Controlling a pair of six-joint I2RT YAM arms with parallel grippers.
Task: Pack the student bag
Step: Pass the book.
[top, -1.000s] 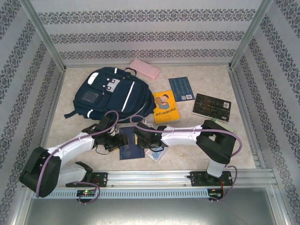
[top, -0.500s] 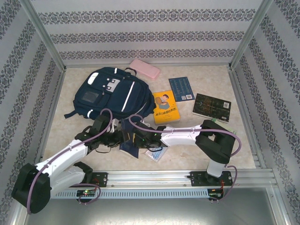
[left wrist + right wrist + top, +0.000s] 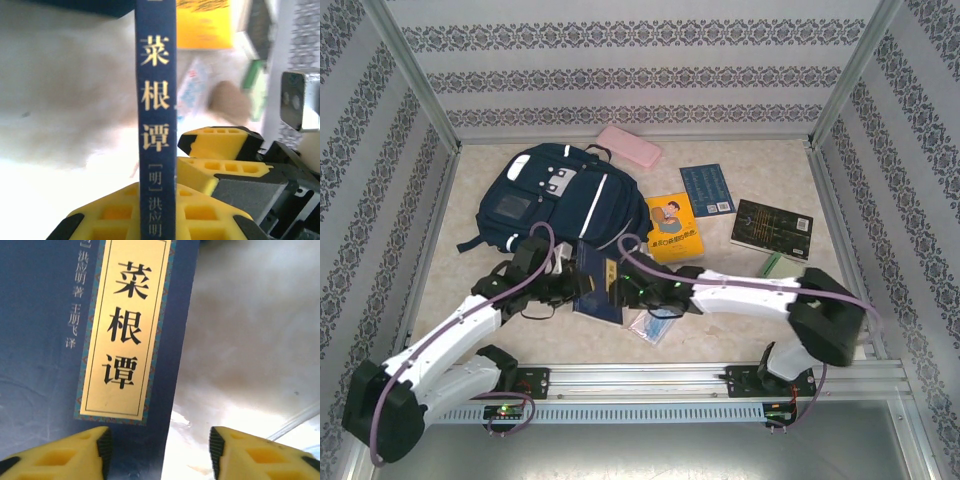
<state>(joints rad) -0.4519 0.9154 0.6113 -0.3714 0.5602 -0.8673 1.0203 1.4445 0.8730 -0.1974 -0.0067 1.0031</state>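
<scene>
Left gripper (image 3: 155,212) is clamped on the blue book (image 3: 156,100) — its yellow fingers (image 3: 100,215) sit on either side of the spine, which stands upright in the wrist view with gold characters reading down it. Right gripper (image 3: 160,450) stands with its jaws apart: one fingertip lies over the lower edge of the book's cover, the other over bare table (image 3: 250,340). The cover's edge falls in the gap, and neither pad is seen pressing it. From above, the two grippers face each other across the book, near the middle of the table and just on the near side of the bag (image 3: 555,200). The bag lies flat, front face up, in the far-left part of the table. Its long axis runs on a slant — handle loop toward the far right, beside the pink case (image 3: 628,146), with the front pocket and dark straps toward the near-left end. The bag's near edge is close to the left gripper, but I cannot tell whether they touch.
</scene>
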